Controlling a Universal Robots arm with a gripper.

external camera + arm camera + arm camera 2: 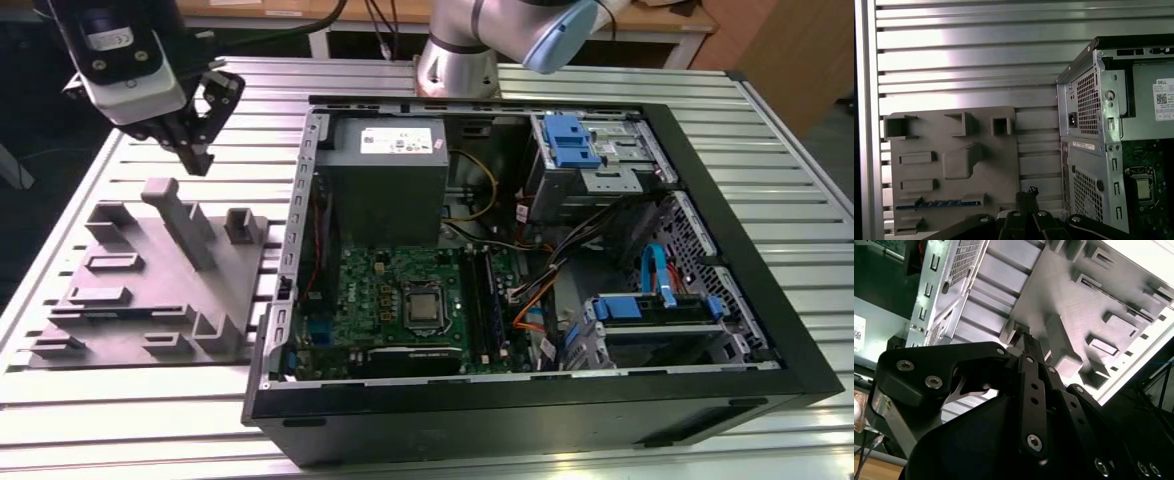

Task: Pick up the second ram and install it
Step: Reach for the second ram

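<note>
First wrist view: your dark blue flat ram stick (939,203) lies in grey slotted tray (1001,170), one end toward black gripper (1026,194).
Gripper: closed, empty.

Table (134,425): you see ribbed bare metal, brushed, softly shining
Tray (160,300): matt grey plastic, finely lined surface
Case (534,410): matt black shell; dull perforated sheet metal at its back
Your gripper (1023,340): matt black body, bright metal screws (1034,441)
Power supply (387,190): plain grey sheet metal, satin
</note>
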